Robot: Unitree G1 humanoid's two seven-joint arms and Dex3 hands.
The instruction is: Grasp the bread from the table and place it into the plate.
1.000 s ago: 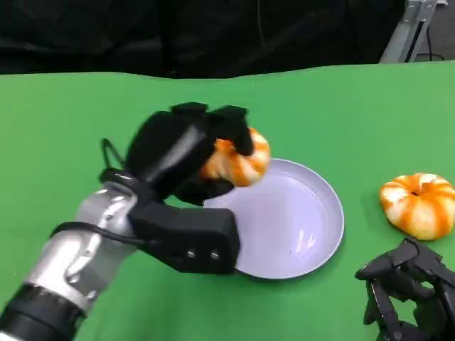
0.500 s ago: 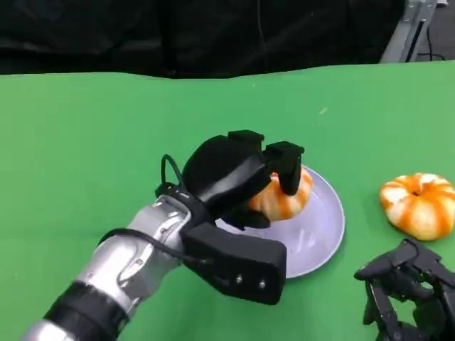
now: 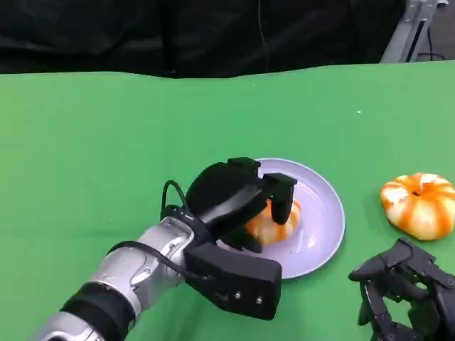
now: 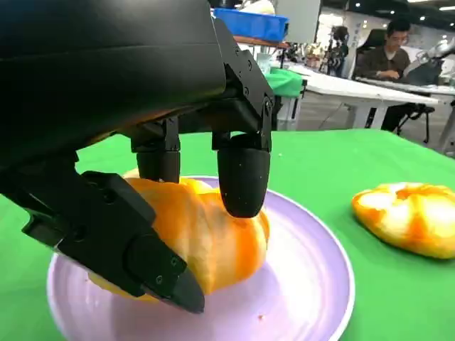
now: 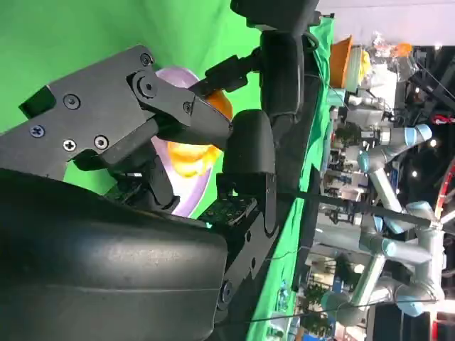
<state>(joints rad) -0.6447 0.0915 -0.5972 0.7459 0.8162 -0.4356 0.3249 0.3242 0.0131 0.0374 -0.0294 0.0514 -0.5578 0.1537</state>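
Nearest the camera, the right hand (image 3: 405,291) hung low over the green bench (image 3: 85,142) with its fingers curled in on nothing. Beyond it the left hand (image 3: 238,202) reached over the plate (image 3: 323,213), its fingers (image 4: 243,177) closed around the bread (image 3: 274,224), which rested on the plate's surface between the fingers above and the thumb below. A second bread (image 3: 419,204) lay on the bench to the right, apart from the plate.
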